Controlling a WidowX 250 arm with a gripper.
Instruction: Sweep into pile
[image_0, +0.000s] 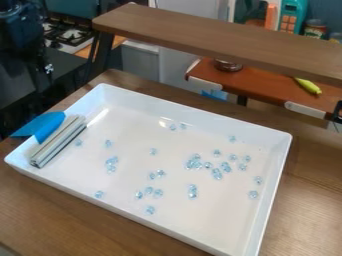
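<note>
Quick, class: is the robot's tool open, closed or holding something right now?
Tool: open or closed cannot be told; the blue-handled sweeper rests ungripped at the tray's left side.

A toy-kitchen setting, it seems; a burner stove (67, 35) and a reddish-brown counter (262, 87) show it.
</note>
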